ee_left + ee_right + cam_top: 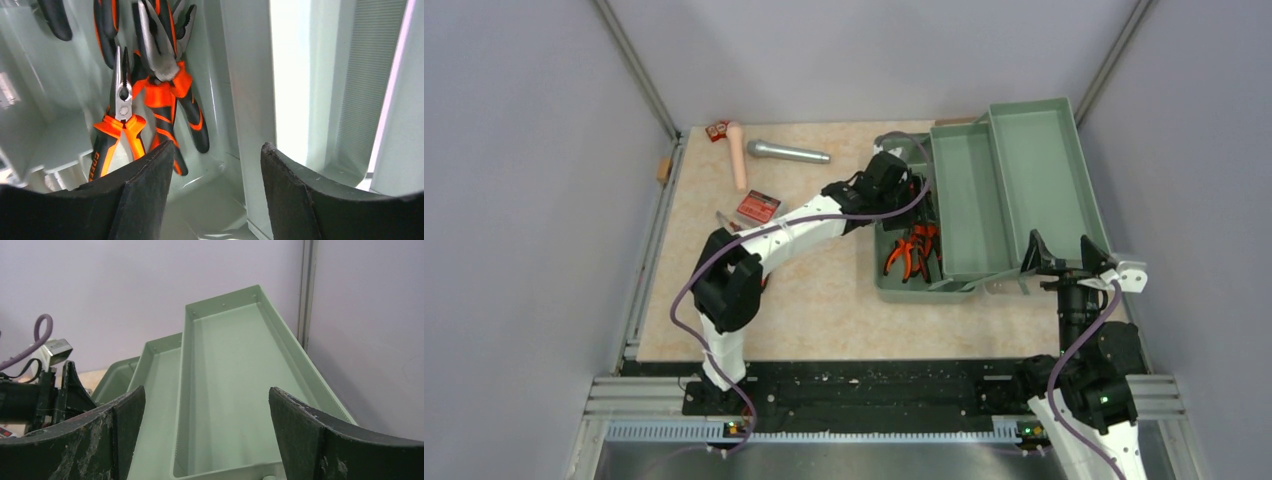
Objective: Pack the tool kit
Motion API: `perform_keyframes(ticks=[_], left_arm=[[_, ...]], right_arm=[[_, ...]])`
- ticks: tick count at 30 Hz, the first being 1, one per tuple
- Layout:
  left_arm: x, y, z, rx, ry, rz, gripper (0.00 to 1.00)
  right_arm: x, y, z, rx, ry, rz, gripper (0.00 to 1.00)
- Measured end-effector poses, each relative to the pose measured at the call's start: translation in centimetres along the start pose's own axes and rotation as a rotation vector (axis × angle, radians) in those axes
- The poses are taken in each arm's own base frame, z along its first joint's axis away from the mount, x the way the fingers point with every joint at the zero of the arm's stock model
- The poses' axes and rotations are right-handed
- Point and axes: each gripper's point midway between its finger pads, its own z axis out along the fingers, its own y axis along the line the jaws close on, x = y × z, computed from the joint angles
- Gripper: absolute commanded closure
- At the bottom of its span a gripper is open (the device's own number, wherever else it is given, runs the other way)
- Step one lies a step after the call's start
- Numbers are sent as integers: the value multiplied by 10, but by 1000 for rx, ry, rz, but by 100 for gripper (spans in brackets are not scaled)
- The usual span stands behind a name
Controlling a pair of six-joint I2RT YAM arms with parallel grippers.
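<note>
Your left gripper [216, 160] hung released and empty in the left well of the toolbox [1044, 170] at the table's far right, just above the pliers [161, 94]. Your right gripper [206, 397] gaped empty at the box's near right corner. The pliers looked stiff and heavy, best pinched across their rubbery handles.

Both arms [794, 232] wear white shells with black joints, purple cables [674, 305], scuffed black fingers [320, 440].
</note>
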Motion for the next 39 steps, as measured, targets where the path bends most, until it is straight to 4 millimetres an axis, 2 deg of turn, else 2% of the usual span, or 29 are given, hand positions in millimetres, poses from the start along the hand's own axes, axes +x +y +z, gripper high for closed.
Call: perform_keyframes(ticks=[3,7,12,15,18,22,26,33,39], left_arm=[[-9,-2,-13,-9,-39,34,30],[-25,0,-47,-41,-132,87,29],[-44,24,-100,-141,-251,140,29],[-55,54,-131,-241,-319,151,28],[-56,94,-154,-358,-350,130,28],[-39,159,-171,-520,-325,82,28],[-17,213,-182,-654,-281,36,28],[4,274,-194,-805,-241,-30,29],[5,310,-195,-880,-222,-80,35]], right_arm=[[0,0,0,0,0,0,8],[0,0,0,0,0,0,8],[0,0,0,0,0,0,8],[0,0,0,0,0,0,8],[0,0,0,0,0,0,8],[0,0,0,0,0,0,8],[0,0,0,0,0,0,8],[0,0,0,0,0,0,8],[0,0,0,0,0,0,8]])
